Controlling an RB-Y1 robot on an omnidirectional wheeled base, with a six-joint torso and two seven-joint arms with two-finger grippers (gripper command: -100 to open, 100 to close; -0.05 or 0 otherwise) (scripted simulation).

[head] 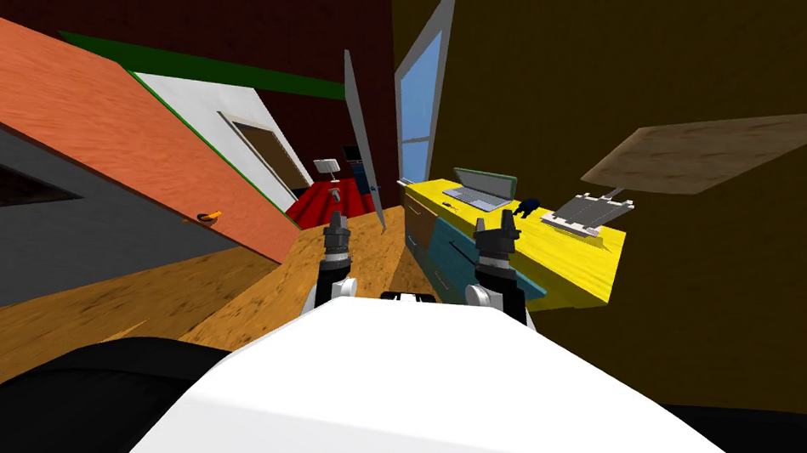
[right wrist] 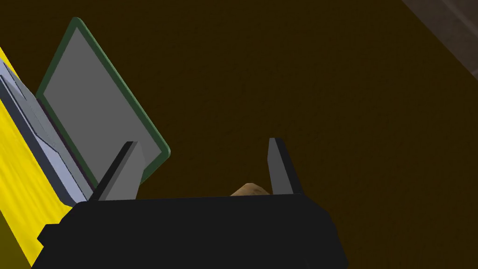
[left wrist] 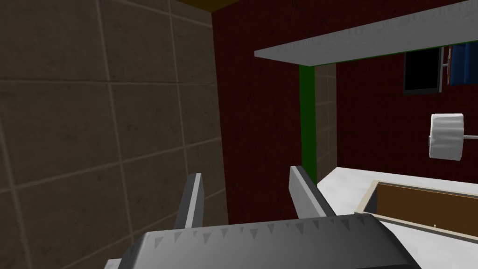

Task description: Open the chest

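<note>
Right pincer (head: 495,222) agape, flat-bladed, near boxy chest (head: 581,251), yellow top, teal front

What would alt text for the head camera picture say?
A yellow-topped chest of drawers stands ahead on the right, an open laptop on it. The left gripper and right gripper hang open, touching nothing.

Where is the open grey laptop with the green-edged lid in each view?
Head view: the grey, green-edged laptop, on the yellow cabinet top beyond the right gripper.
Right wrist view: its lid, behind one finger of that gripper.
Left wrist view: dark red wall instead.
Shared landmark: the yellow top.
</note>
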